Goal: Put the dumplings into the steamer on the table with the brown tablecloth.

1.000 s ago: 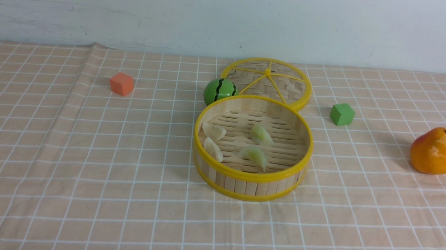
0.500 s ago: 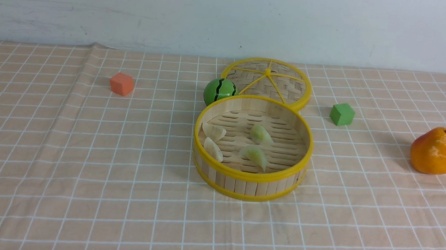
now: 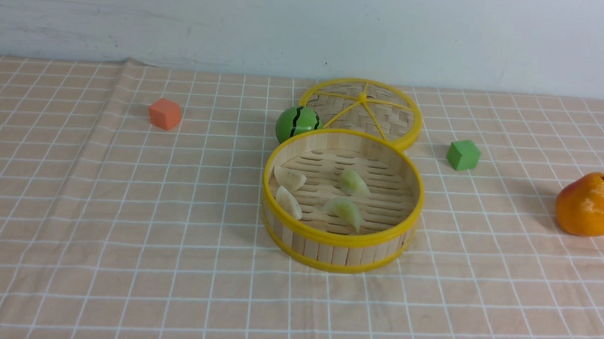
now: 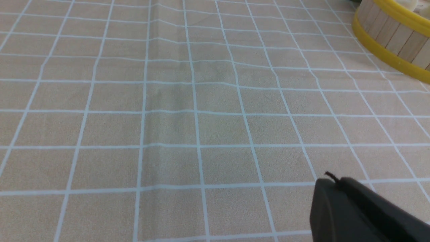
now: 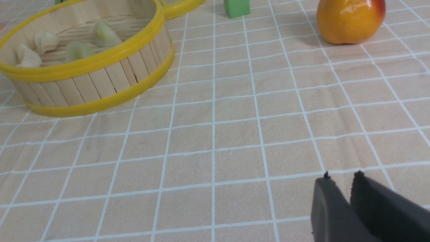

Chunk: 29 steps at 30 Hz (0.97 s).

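The steamer [image 3: 339,241] stands mid-table on the brown tablecloth [image 3: 119,204]. All the dumplings lie on its slatted floor: two whitish ones [image 3: 289,178] [image 3: 289,203] on the left and two pale green ones [image 3: 354,183] [image 3: 345,210] in the middle. Neither gripper shows in the front view. In the left wrist view my left gripper [image 4: 332,179] is shut and empty over bare cloth, with the steamer's wall [image 4: 393,30] far off. In the right wrist view my right gripper [image 5: 342,176] is slightly open and empty, well apart from the steamer [image 5: 84,64].
The flat woven lid [image 3: 362,110] lies behind the steamer, with a green striped ball [image 3: 297,122] beside it. A green cube [image 3: 463,154] and a pear [image 3: 587,204] sit to the right. An orange cube [image 3: 165,113] sits far left. A cloth crease [image 3: 108,124] runs down the left.
A dark tip at the front view's bottom left corner one second ago has gone out of view. The steamer and dumplings have not moved.
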Available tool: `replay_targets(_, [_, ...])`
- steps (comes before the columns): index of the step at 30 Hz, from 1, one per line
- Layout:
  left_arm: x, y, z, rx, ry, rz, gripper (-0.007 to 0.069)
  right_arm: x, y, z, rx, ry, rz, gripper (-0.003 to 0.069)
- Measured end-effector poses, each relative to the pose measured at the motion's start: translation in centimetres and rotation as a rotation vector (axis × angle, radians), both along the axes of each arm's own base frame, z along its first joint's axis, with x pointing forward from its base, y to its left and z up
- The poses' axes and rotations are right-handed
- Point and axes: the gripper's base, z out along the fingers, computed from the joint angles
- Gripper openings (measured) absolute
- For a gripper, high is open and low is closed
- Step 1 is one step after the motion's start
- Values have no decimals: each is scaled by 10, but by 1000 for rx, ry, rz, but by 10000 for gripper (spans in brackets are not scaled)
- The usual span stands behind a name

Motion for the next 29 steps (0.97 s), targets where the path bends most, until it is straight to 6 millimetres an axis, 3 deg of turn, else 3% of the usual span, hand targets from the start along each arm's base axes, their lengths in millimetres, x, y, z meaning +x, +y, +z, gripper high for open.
replay_targets(29, [0, 0, 0, 1, 1, 0, -8, 0, 0, 0, 0, 0, 0, 120])
